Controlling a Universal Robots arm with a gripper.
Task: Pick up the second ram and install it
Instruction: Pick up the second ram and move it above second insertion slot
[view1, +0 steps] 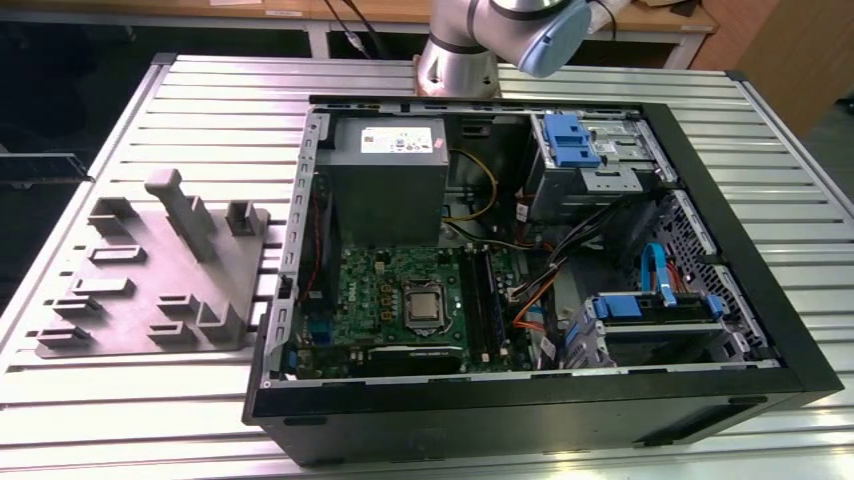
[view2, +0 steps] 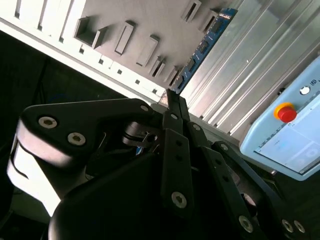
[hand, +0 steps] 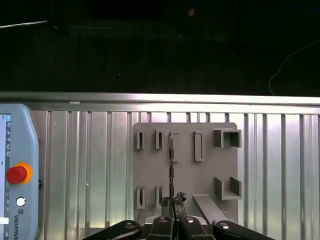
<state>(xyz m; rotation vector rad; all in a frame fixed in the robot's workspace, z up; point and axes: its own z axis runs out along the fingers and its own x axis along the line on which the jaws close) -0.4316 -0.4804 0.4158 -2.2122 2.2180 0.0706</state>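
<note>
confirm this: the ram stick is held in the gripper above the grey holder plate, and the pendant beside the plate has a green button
Not quite. The button on the pendant is red, not green, as the first wrist view shows. The rest holds: the ram stick is held in the gripper above the grey holder plate, with the pendant beside the plate.

case: PC case (view1: 534, 400) sat on the surface (view1: 160, 400), fixture plate (view1: 147, 270) just beside it, exterior view's left
inside: motherboard (view1: 374, 290) lay flat, power supply (view1: 387, 170) behind it, toward the arm (view1: 467, 50)
second ram (hand: 171, 160): in the tool (hand: 173, 205), over the plate
pendant (hand: 17, 165): on the surface near the plate
</note>
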